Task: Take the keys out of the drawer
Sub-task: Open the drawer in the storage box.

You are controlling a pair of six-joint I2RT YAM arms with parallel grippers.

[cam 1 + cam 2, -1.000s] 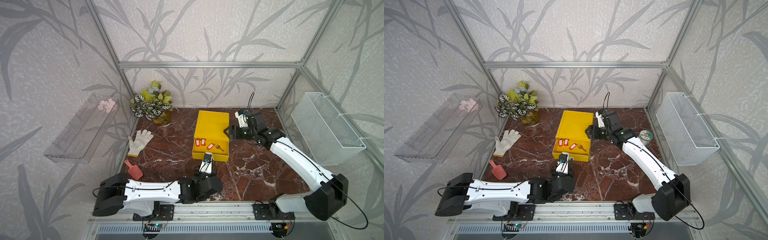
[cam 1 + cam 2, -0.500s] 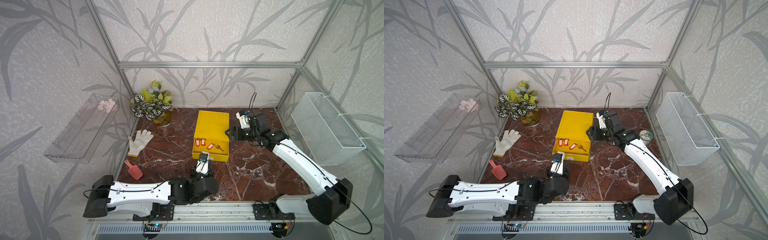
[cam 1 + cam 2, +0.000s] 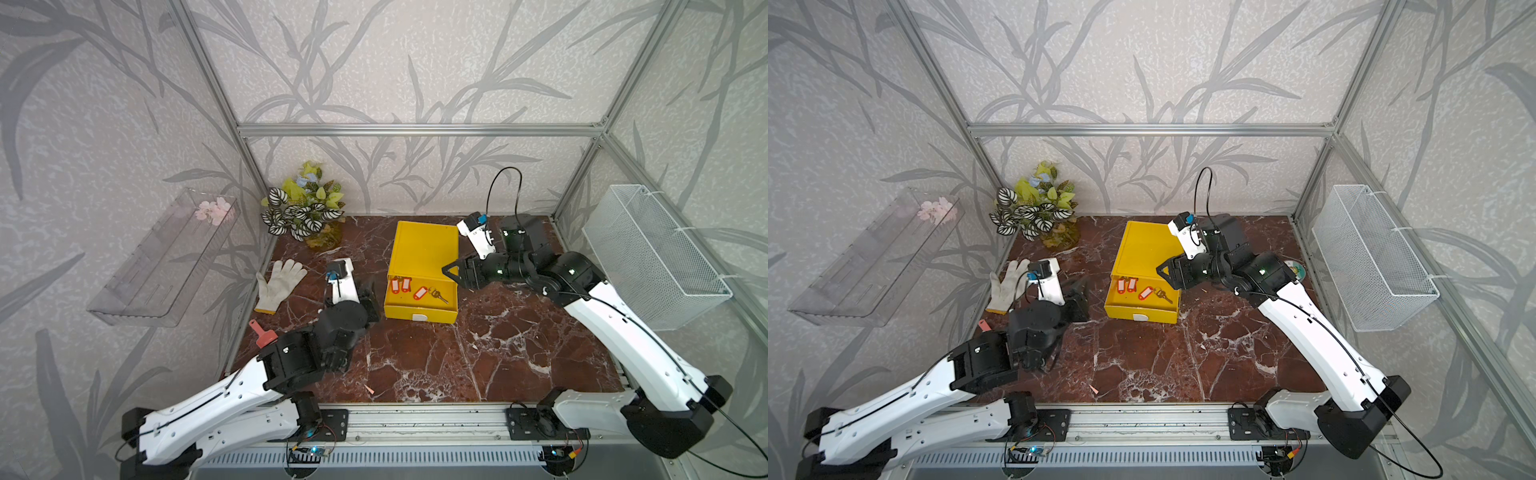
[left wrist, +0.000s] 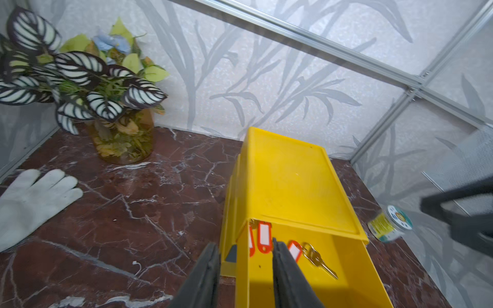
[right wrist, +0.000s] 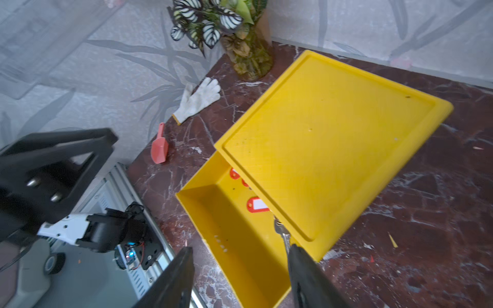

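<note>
The yellow drawer (image 3: 419, 312) (image 3: 1142, 311) stands pulled out of its yellow case (image 3: 424, 249). The keys lie inside on red-orange tags (image 3: 406, 285) (image 3: 1145, 293) (image 4: 264, 237) (image 5: 257, 205), with a metal key (image 3: 438, 295) (image 4: 317, 259) beside them. My left gripper (image 3: 371, 293) (image 4: 245, 249) is open beside the drawer's left wall and holds nothing. Over the drawer's right edge my right gripper (image 3: 449, 271) (image 5: 240, 250) is open and empty, near the metal key (image 5: 280, 230).
A white glove (image 3: 279, 282) and a red scoop (image 3: 262, 334) lie left of the drawer. A potted plant (image 3: 307, 212) stands at the back left. A can sits at the right, under a wire basket (image 3: 652, 253). A clear shelf (image 3: 166, 257) hangs on the left wall.
My left arm has swung from in front of the drawer to its left side. My right gripper has narrowed somewhat and risen higher over the drawer's right edge.
</note>
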